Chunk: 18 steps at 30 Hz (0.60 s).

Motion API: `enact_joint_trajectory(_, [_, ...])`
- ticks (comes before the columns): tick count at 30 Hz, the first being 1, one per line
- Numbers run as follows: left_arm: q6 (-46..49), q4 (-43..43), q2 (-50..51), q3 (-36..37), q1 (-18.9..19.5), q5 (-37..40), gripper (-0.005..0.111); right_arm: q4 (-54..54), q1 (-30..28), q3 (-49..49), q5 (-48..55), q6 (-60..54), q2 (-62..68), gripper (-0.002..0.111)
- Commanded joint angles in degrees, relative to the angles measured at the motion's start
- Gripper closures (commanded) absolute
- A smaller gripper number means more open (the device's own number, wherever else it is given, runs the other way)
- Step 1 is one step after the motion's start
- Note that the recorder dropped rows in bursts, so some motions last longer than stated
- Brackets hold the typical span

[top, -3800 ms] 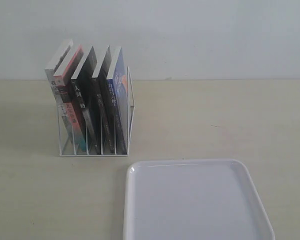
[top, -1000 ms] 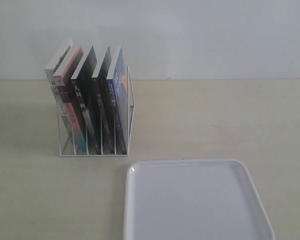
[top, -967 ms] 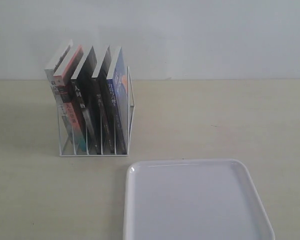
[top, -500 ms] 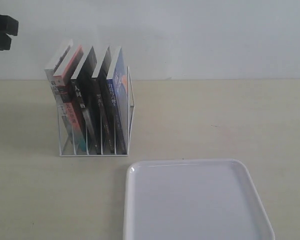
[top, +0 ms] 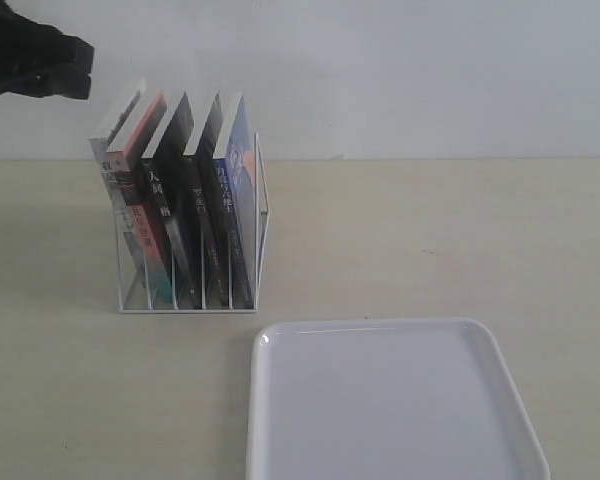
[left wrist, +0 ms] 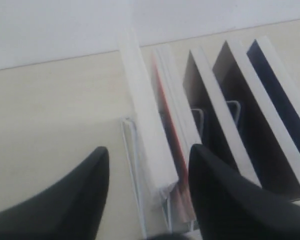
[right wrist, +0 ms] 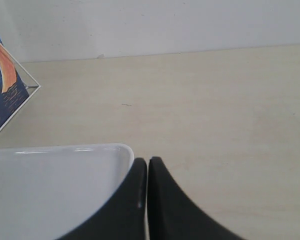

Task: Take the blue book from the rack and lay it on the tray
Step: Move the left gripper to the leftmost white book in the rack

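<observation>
Pale beige table (top: 430, 230), matte, with faint streaked grain across its top. Directly behind the table, plain off-white wall (top: 430, 70) of slight blue-grey cast, bounded below by the table's far edge in one straight, level line. On the table, towards that far edge, thin short dark mark (right wrist: 126, 104). Soft, even lighting over the table and the wall behind it; table surface flat and dull

Tray (top: 380, 410) cut off by lower edge; left gripper (top: 80, 68) partly out of frame, upper left; blue book (right wrist: 2, 85) cropped in right wrist view; spine lettering (top: 160, 192) too small to read
</observation>
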Motion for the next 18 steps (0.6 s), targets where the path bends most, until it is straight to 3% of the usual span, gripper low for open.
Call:
enact_joint_trajectory(1, [-1.58,-0.63,1.09,-0.42,-1.88,-2.97,0.059,-0.29,-0.32,-0.07,-0.54,0.10,-0.26,0.108])
enact_joint_trajectory(18, [-2.20,-1.32,7.19,-0.42,-1.88,-8.73,0.059,-0.29,-0.32,-0.07,-0.54,0.10,-0.26,0.108])
